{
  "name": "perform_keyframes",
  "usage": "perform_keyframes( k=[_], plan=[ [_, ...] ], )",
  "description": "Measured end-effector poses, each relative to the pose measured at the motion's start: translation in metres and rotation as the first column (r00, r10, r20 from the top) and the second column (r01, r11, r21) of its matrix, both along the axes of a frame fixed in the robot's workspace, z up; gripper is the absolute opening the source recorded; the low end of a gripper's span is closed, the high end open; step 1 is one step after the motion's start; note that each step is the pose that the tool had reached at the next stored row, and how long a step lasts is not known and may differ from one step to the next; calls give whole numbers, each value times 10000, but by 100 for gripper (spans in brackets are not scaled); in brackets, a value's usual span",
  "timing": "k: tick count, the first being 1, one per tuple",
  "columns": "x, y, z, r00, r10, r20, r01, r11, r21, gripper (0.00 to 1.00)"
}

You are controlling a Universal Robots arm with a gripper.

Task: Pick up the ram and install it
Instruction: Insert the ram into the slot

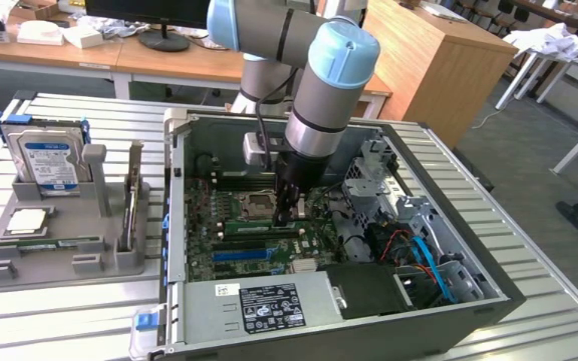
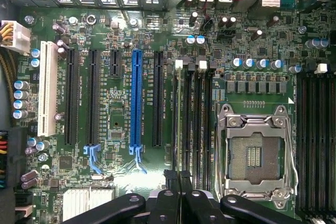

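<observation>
Black fingertips of the pincer (image 2: 178,176) are met first in the wrist view, drawn together with only the thin edge of the ram seen between them. In the exterior view, the pincer (image 1: 286,218) is found low inside the case, pointed straight down at the board.

- Ram (image 1: 254,225): noted as a green strip standing on edge in a memory slot, held between the pincer tips. The edge-down stance is dictated by the slot. The closed fingers are judged to serve as a clamp on a thin edge, not as a blunt pusher.
- Memory slots (image 2: 193,124): four counted, as best can be made out, under and just beside the pincer.
- CPU socket (image 2: 254,153): one, with its pins bare, just beyond that bank from the pincer.
- Expansion slots, farther from the pincer on the opposite side: six counted, being one blue slot (image 2: 136,98), one white slot (image 2: 48,90) and four black.
- Case (image 1: 175,195): one, laid on its side with the panel off, judged so that the board is presented upward to the arm.
- Grey holder (image 1: 28,274): one, outside the case and well apart from the pincer. In its pockets are kept one hard drive (image 1: 46,154), upright, one second green stick (image 1: 53,243), lying flat, and one processor chip (image 1: 26,219). The pockets are judged to keep the parts in known places.
</observation>
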State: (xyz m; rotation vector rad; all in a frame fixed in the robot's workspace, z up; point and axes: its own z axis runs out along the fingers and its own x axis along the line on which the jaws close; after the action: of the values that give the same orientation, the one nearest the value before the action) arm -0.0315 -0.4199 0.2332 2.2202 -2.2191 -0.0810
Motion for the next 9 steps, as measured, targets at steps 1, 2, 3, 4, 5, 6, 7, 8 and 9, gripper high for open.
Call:
perform_keyframes(
  k=[1,2,3,4,5,6,7,8,9],
  plan=[
    [0,-2,0,10000,0,0,0,10000,0,11],
    [0,-5,0,10000,1,0,-1,10000,0,11],
    [0,-5,0,10000,1,0,-1,10000,1,11],
    [0,-5,0,10000,0,0,0,10000,0,11],
    [0,-5,0,10000,0,0,0,10000,0,11],
    [0,-5,-1,10000,-1,0,1,10000,-1,11],
    [0,-5,-4,10000,-3,0,3,10000,0,11],
    [0,-5,-6,10000,-4,0,4,10000,0,11],
    [0,-5,-8,10000,-5,0,5,10000,0,11]
  ],
)
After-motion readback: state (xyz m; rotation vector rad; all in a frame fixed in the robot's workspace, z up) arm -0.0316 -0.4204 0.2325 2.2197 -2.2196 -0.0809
